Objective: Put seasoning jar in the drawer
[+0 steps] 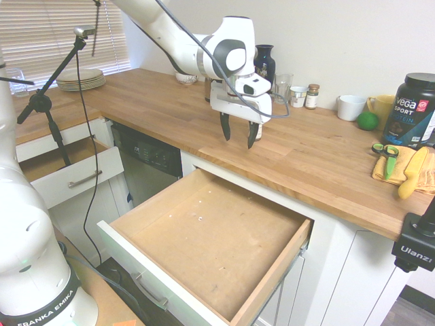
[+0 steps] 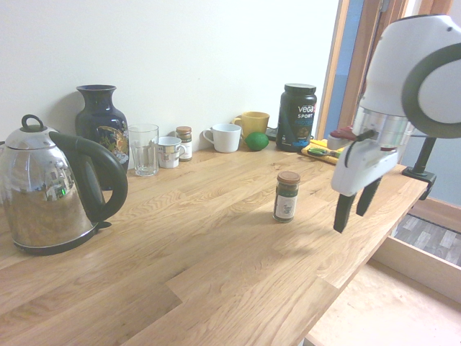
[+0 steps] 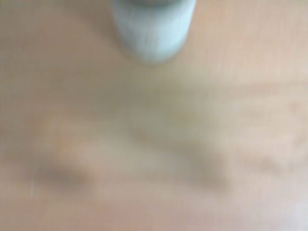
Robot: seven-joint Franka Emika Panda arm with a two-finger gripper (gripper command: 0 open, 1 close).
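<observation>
1. You are in the approach step: the gripper (image 2: 353, 210) hangs over the wooden counter (image 1: 319, 153) with its fingers spread wide and nothing held.
2. The seasoning jar (image 2: 287, 196) stands upright on the counter, just beside the gripper and apart from it.
3. The drawer (image 1: 211, 238) stands pulled out and bare below the counter's near edge.
4. Next, I judge, centre the fingers around the jar, lower, then close.

The seasoning jar (image 2: 287, 196) stands on the counter (image 2: 187, 238), near the gripper (image 2: 356, 209) which hangs above it. The drawer (image 1: 211, 238) is open below the counter edge.
</observation>
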